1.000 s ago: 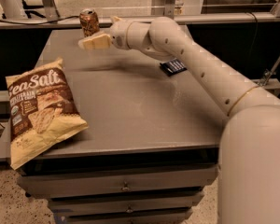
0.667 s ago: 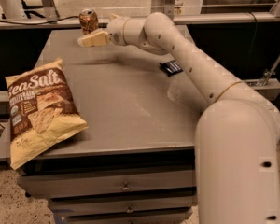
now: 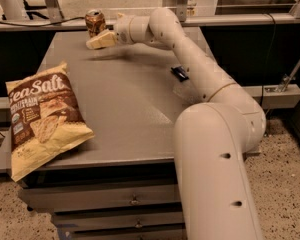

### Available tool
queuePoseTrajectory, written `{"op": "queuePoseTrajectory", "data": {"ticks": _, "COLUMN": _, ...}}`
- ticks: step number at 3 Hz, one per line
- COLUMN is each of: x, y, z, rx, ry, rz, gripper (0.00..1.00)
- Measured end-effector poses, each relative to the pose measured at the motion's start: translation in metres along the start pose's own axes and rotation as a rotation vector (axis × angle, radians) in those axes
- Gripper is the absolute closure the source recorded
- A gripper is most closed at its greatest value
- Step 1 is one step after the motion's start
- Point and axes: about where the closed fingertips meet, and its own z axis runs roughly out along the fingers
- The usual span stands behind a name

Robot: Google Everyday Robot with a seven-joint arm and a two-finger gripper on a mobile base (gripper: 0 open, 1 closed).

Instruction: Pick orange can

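Jaws beside upright orange can

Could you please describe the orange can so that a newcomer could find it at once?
On the grey table, look to the far edge, well behind the big sea-salt chip bag. There, just beyond the claw, stands the orange can: small, upright, copper-orange with a silver rim, unlike the flat dark wrapper.

The gripper is held low over the table, just beside the orange can at the far edge. The near left is taken up by a chip bag, the right edge by a dark wrapper; bare tabletop is left between.
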Motion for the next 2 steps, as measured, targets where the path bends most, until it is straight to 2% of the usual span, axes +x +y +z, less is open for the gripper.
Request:
{"op": "queuePoseTrajectory", "data": {"ticks": 1, "x": 0.007, "y": -0.016, "z": 0.009, "rx": 0.021, "ry": 0.028, "rz": 0.0, "gripper": 0.18}}
{"op": "queuePoseTrajectory", "data": {"ticks": 2, "x": 0.007, "y": -0.027, "z": 0.008, "rx": 0.044, "ry": 0.039, "rz": 0.033, "gripper": 0.41}}
